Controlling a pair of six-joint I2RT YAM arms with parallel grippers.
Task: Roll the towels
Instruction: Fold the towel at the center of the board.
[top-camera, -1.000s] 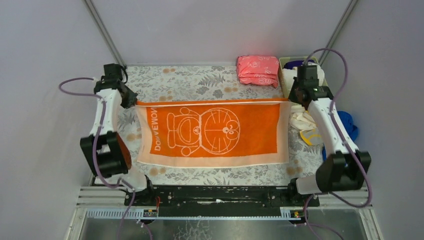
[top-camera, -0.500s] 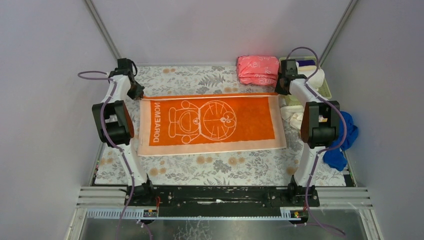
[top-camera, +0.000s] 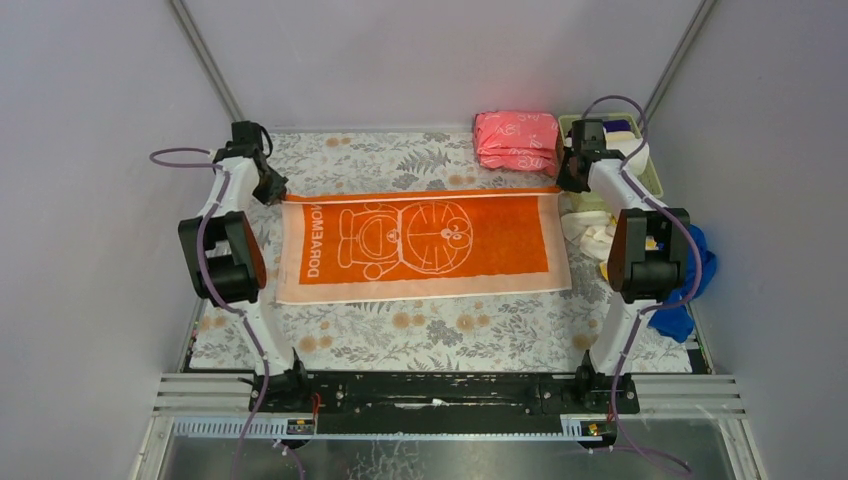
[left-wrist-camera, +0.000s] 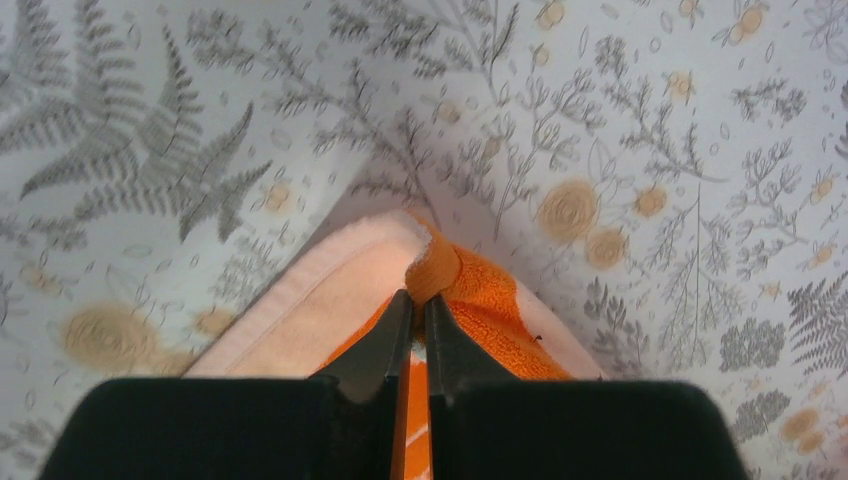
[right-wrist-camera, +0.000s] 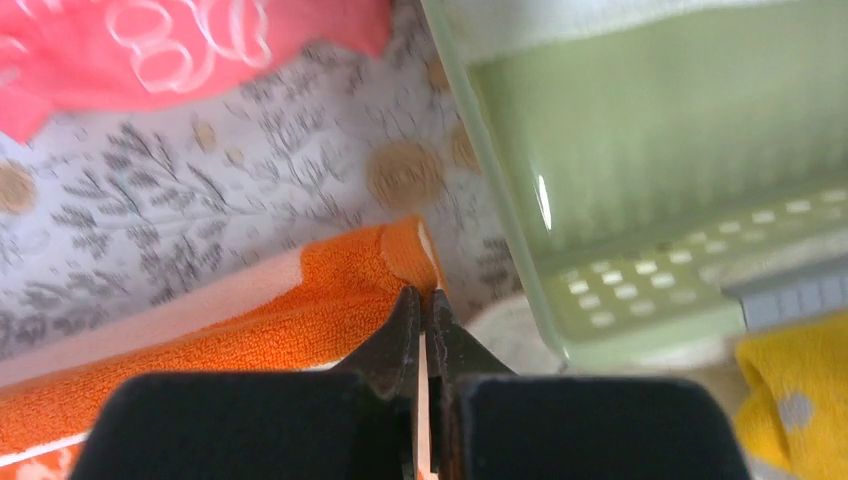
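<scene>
A robotics lab test cell, not a home. Plain grey partition walls (top-camera: 420, 60) joined by bare aluminium struts (top-camera: 205, 62) box in a small table. Two robot arms, left (top-camera: 225, 240) and right (top-camera: 640, 245), are bolted to a black mounting rail (top-camera: 430, 388). Household props are staged there: a floral tablecloth (top-camera: 430, 335), an orange towel (top-camera: 420, 245) and a green plastic basket (right-wrist-camera: 640, 130).

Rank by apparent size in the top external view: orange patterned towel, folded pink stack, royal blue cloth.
Largest: orange patterned towel. Then folded pink stack and royal blue cloth, which look alike; the right arm hides part of the blue one, so no ranking.
</scene>
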